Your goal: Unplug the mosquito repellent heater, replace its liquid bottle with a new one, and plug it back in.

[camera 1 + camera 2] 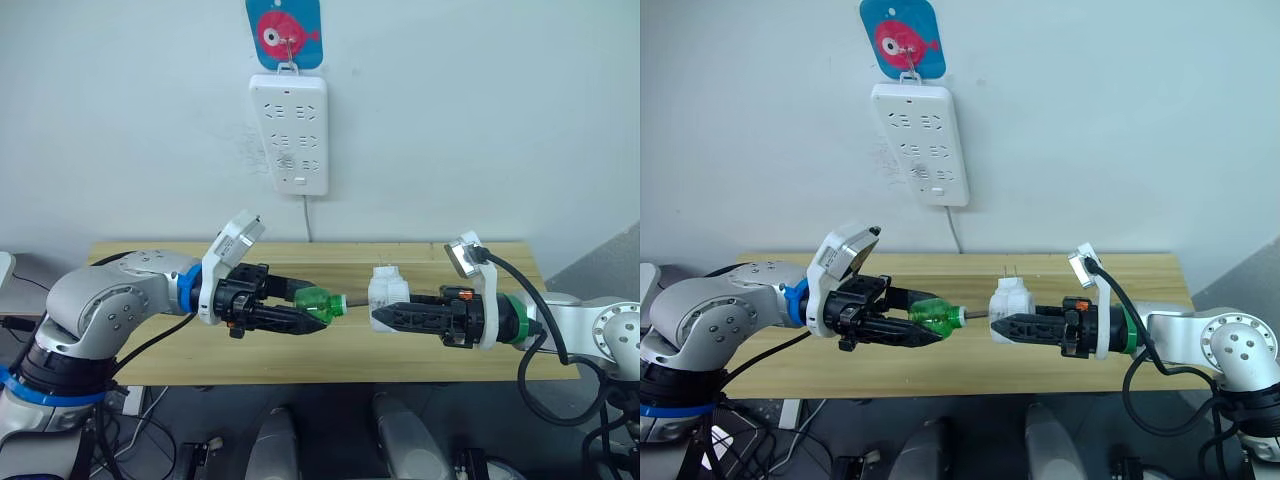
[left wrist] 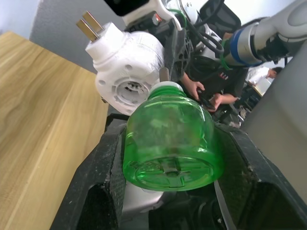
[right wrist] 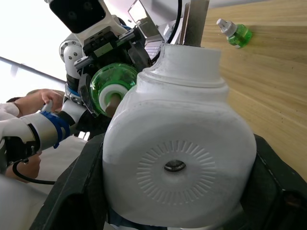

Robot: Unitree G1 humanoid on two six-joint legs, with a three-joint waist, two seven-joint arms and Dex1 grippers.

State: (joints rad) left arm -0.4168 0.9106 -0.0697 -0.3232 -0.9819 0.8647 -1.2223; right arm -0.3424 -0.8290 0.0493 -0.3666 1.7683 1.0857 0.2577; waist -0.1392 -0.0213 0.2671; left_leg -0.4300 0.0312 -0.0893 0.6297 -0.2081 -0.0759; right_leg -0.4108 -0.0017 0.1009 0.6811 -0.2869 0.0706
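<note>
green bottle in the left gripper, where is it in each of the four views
Left eye view: green bottle mid-frame, in the left gripper.
Right eye view: again mid-frame, left of the heater.
Left wrist view: large, centre, base toward the camera.
Right wrist view: upper left, neck toward the camera, behind the heater.
Shared landmark: the white heater in the right gripper.

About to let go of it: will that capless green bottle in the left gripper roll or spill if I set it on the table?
Probably steady if stood upright: the liquid bottle is squat with a broad flat base. On its side it would likely roll, since the body is round. With its wick exposed, tipping might leak residue. It looks nearly empty, so light; the left gripper holds it clear of the heater.
</note>
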